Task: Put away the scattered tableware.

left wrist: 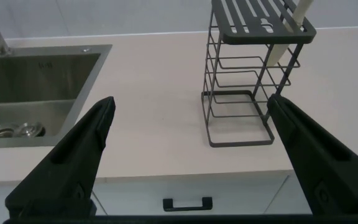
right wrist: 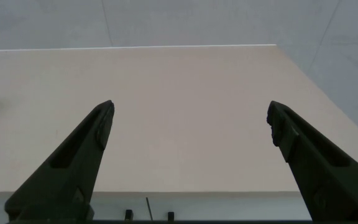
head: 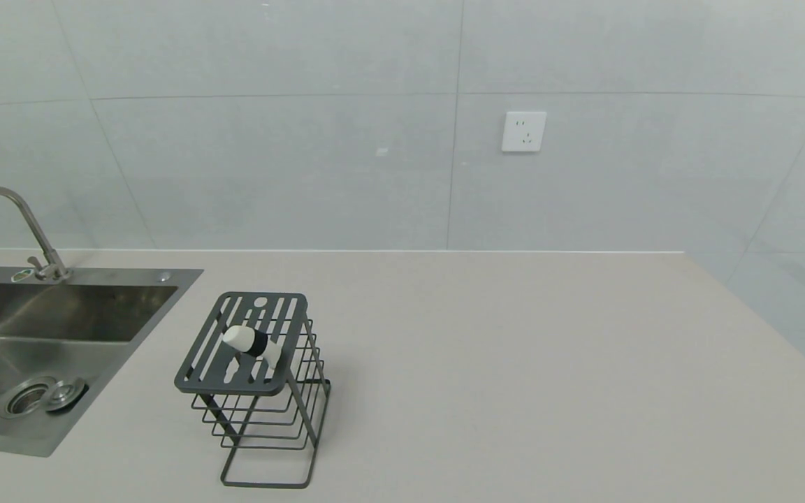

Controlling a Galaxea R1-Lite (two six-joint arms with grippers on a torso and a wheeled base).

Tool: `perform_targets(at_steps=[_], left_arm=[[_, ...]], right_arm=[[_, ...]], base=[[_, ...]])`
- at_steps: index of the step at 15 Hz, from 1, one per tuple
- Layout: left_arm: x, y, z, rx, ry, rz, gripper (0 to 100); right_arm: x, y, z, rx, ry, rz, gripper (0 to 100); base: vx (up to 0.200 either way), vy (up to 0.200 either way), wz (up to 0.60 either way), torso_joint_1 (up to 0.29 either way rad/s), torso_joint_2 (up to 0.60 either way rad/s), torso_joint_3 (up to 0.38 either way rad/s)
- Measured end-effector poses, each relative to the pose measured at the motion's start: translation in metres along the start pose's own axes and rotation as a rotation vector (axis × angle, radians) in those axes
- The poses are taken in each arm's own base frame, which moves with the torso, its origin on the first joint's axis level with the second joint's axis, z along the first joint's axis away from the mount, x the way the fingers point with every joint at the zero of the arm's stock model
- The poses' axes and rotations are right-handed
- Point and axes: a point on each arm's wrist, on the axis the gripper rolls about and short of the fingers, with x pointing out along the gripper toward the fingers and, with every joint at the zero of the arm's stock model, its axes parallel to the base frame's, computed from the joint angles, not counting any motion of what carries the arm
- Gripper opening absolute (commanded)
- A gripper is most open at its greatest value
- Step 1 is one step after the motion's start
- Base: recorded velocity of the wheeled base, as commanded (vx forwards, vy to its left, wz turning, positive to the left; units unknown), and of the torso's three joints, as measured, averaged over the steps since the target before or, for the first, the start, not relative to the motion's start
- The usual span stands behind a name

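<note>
Left hand (left wrist: 191, 102) and right hand (right wrist: 190, 106) gape; utensil (head: 249, 341) stands in rack (head: 231, 386).

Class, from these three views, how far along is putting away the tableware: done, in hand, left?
Done: one utensil with a white-and-black handle sits slotted in the dark wire rack beside the sink. In hand: nothing; the left end effector and right end effector are both open. Left: nothing more that these views can settle.

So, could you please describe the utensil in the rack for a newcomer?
Beside the steel sink on the counter stands a dark wire rack. The utensil pokes through its slotted top, its white, black-banded handle the only pale thing there.
</note>
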Motion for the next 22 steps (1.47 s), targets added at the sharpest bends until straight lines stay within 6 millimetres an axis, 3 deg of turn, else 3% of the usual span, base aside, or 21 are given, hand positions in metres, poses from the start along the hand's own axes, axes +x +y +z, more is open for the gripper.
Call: perform_targets(at_steps=[4,22], left_arm=[[0.0000,0.0000,0.0002,0.000,-0.002,0.000,100],[0.0000,0.0000,0.0001,0.000,-0.001,0.000,100]], right_arm=[[0.0000,0.0001,0.0000,0.000,0.000,0.002,100],[0.0000,0.0001,0.0001,-0.001,-0.001,0.003,100]], base=[[0.000,0.000,-0.60,0.006,0.00,0.002],[0.000,0.000,0.00,0.000,0.00,0.000]])
